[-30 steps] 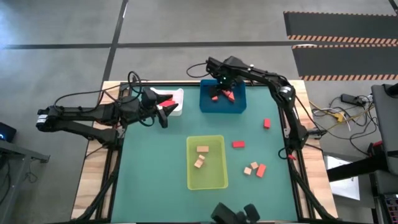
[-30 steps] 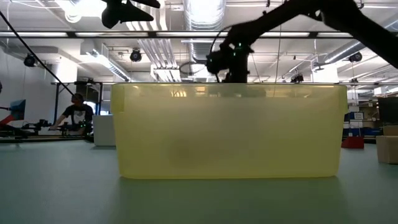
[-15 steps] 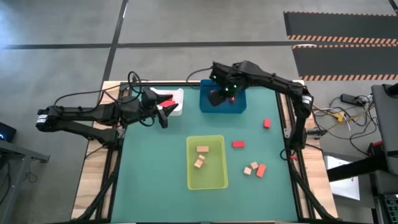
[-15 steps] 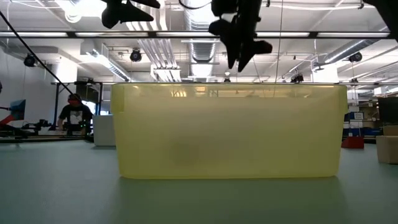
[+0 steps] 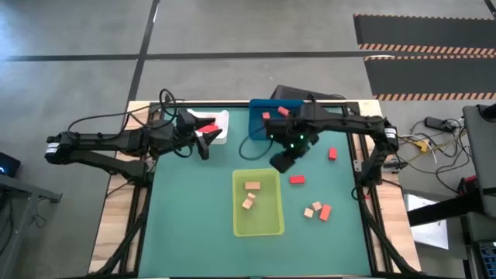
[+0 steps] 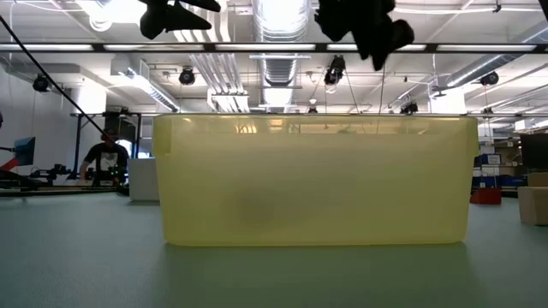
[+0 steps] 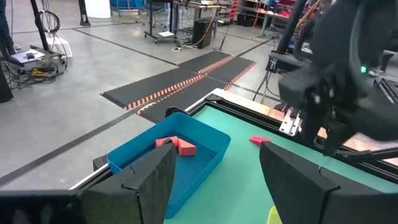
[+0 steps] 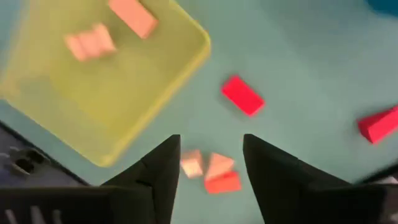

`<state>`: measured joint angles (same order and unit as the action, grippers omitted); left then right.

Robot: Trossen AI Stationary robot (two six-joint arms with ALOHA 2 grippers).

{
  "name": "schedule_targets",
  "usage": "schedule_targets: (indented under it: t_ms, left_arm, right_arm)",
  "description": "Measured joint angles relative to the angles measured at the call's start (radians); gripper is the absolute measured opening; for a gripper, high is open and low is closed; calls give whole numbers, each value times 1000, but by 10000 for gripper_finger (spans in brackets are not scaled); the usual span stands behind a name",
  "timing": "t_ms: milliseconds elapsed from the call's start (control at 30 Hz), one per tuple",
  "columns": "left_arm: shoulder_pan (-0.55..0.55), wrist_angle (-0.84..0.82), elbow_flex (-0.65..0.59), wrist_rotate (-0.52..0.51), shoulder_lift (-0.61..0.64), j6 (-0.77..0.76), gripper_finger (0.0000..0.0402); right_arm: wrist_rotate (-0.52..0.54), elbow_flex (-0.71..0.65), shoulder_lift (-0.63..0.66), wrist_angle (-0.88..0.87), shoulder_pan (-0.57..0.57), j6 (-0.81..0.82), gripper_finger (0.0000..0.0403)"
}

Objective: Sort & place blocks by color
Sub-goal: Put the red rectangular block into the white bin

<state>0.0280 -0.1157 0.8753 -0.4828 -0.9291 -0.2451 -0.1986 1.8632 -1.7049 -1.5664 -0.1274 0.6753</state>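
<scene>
Partly sorted. Three tan blocks [image 5: 249,194] inside yellow-green bin [image 5: 276,225]; coral ones in blue bin [image 5: 260,132] behind it, red in white bin [image 5: 224,118]. Five loose on surface [image 5: 194,209] right of yellow-green bin. Right gripper [image 5: 282,161] above its far right corner, jaws apart, empty. Left gripper [image 5: 203,145] by white bin, jaws apart.

Three tan blocks [image 5: 249,195] lie inside the yellow-green bin [image 5: 237,221]. Beside that bin on the tabletop a red bar [image 5: 297,180] lies flat; farther off sit a red block [image 5: 332,153] and a tan-and-coral cluster [image 5: 317,210]. Red blocks [image 5: 273,114] rest in the blue bin [image 5: 256,132].
</scene>
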Motion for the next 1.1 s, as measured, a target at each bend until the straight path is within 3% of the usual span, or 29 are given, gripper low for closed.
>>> schedule_targets:
  t_ms: [200, 367, 700, 900, 1100]
  left_arm:
    - [0, -1, -4, 0, 0, 0, 217]
    - [0, -2, -11, 0, 0, 0, 217]
    - [0, -1, -16, 0, -5, 0, 217]
    - [0, 0, -16, 0, -5, -3, 217]
    - [0, 0, -16, 0, -14, -7, 217]
  right_arm:
    - [87, -165, 30, 53, 103, -227, 199]
    - [88, -393, 112, 280, 180, -425, 212]
    - [112, -801, 243, 748, 192, -467, 201]
    - [175, -939, 221, 804, 190, -460, 200]
    - [240, -990, 217, 819, 185, -442, 201]
